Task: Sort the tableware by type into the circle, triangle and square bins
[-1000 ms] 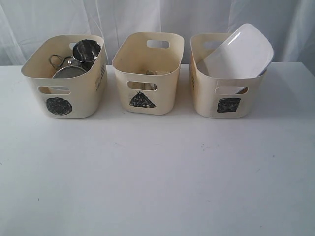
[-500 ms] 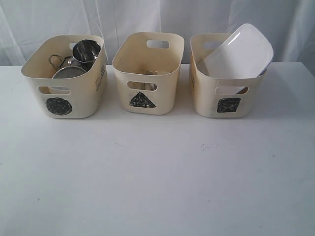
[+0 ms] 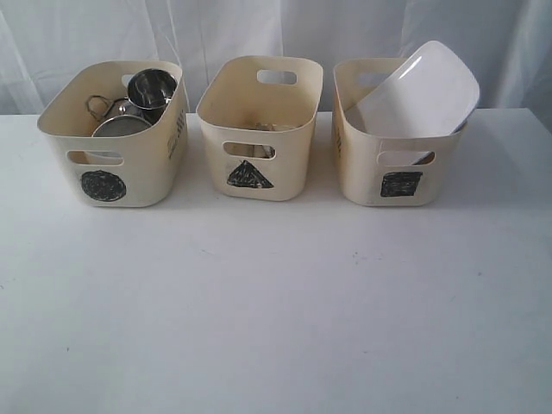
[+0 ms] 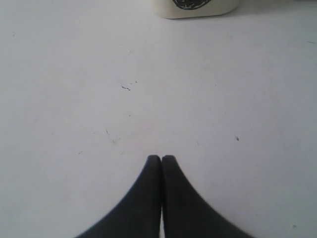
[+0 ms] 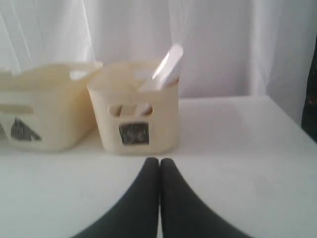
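Exterior view: three cream plastic tubs with cut-out handles stand in a row at the back of a matt white table, in front of a white curtain. The circle bin on the left holds a shiny steel cup standing above a steel bowl. The triangle bin in the middle shows a few small pieces through its open top and its handle slot, perhaps cutlery or chopsticks; it is too dim to tell. The square bin on the right holds the glossy white plate, which is tilted, with one rounded corner rising above the rim. No piece lies loose on the table, so the sorting looks finished, and neither arm shows here.

Left wrist view: the left claw has its dark, smooth jaws pressed together on nothing, over bare, lightly specked tabletop. The circle bin's foot lies straight ahead, well apart.

Right wrist view: the right claw is likewise closed and empty. The square bin stands straight ahead of it, and the plate leans out of the top of that bin. This arm is the nearer one to the plate, should it need seating.
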Tool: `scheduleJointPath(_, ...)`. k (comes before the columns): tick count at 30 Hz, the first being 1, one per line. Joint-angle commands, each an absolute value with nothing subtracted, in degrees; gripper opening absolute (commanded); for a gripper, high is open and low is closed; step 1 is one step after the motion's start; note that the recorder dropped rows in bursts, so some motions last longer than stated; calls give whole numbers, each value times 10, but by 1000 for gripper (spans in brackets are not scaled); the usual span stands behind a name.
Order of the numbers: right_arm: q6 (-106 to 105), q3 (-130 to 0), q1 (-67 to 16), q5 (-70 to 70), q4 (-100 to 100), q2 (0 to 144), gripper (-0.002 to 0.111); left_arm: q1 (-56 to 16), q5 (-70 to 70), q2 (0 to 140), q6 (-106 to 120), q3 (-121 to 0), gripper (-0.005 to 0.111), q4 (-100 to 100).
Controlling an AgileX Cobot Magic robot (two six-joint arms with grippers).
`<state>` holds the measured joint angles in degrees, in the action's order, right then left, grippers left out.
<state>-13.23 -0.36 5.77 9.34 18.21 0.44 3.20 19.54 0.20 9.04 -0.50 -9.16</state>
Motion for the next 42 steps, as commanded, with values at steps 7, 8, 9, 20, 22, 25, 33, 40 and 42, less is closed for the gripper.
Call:
scheduleJointPath(7,-179,0,74,201,101,0,0,33,201,0,90,0,0,-86)
scheduleJointPath(8,-178,0,74,201,103,0,0,33,201,0,90,0,0,-86)
scheduleJointPath(9,-178,0,74,201,103,0,0,33,201,0,90,0,0,-86)
scheduleJointPath(20,-178,0,74,201,103,0,0,33,201,0,90,0,0,-86)
scheduleJointPath(22,-178,0,74,201,103,0,0,33,201,0,90,0,0,-86)
scheduleJointPath(25,-178,0,74,201,103,0,0,33,201,0,90,0,0,-86)
scheduleJointPath(33,-178,0,74,201,103,0,0,33,201,0,90,0,0,-86)
scheduleJointPath(40,-178,0,74,201,103,0,0,33,201,0,90,0,0,-86)
scheduleJointPath(42,-178,0,74,201,103,0,0,33,201,0,90,0,0,-86)
